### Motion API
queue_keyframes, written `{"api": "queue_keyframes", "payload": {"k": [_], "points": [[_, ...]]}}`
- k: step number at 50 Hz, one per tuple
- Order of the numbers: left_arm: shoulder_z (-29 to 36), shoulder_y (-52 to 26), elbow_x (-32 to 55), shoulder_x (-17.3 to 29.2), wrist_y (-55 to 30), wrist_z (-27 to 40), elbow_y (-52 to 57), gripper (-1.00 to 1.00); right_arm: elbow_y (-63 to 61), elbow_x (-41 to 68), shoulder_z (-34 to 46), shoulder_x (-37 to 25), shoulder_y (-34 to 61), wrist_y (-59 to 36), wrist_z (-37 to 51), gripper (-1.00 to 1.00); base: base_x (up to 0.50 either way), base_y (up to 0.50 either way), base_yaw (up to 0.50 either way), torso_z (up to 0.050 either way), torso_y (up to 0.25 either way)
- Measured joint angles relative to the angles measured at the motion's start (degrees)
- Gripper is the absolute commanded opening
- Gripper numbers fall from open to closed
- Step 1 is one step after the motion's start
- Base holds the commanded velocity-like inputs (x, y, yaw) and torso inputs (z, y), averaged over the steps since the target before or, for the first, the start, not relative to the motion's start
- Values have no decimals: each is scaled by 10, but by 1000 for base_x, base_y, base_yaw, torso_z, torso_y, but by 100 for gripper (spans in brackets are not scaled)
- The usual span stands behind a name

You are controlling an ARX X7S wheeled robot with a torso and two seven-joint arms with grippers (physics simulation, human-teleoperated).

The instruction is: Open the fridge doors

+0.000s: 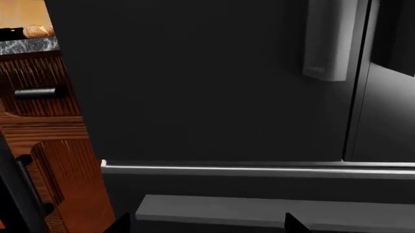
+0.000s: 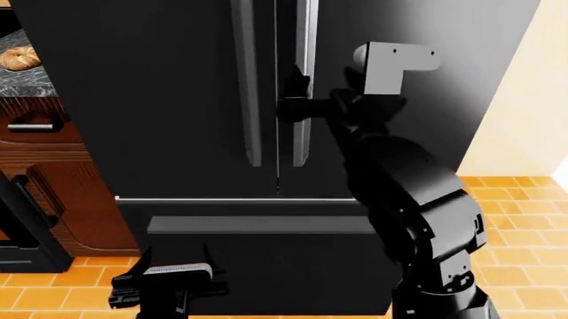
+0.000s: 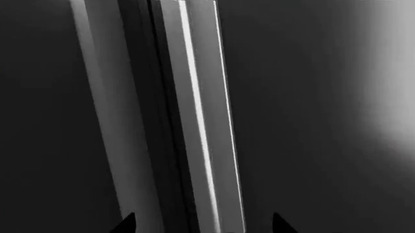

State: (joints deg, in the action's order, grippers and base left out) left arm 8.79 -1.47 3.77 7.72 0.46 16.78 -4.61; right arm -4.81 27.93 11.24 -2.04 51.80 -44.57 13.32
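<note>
- Fridge doors [image 2: 159,100] both closed, filling the middle of the head view, glossy black, meeting at a narrow vertical seam.
- Left handle [image 2: 247,86] and right handle [image 2: 304,80] upright, just beside the seam on either side.
- Right gripper [image 2: 297,106] raised at mid-height of the right handle, jaws spread, one tip at the seam side and the arm coming in from the right.
- Seen from the right wrist: right handle [image 3: 201,121] between the two dark jaw tips at the frame edge, not clamped; contact with the bar cannot be told.
- Left gripper [image 2: 173,276] low, in front of the drawer [image 2: 257,259], jaws released, holding nothing.
- Seen from the left wrist: lower end of the left handle [image 1: 331,43], the light strip under the doors [image 1: 259,170], and the drawer's horizontal handle [image 1: 259,211] near the jaw tips.
- Wooden cabinet [image 2: 53,179] left of the fridge, with a short grey pull [image 2: 31,124].
- Grey stone worktop [image 2: 26,83] above the cabinet, carrying a bread roll [image 2: 18,58].
- Orange tiled floor [image 2: 515,212] to the right and below.
</note>
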Motion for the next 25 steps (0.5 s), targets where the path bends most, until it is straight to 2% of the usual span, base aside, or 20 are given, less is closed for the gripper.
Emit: {"api": "queue_keyframes", "payload": {"k": [25], "points": [[9, -2, 12, 7, -3, 8, 0, 100, 181, 18, 50, -3, 48, 37, -24, 100, 0, 0, 0, 0, 0]]}}
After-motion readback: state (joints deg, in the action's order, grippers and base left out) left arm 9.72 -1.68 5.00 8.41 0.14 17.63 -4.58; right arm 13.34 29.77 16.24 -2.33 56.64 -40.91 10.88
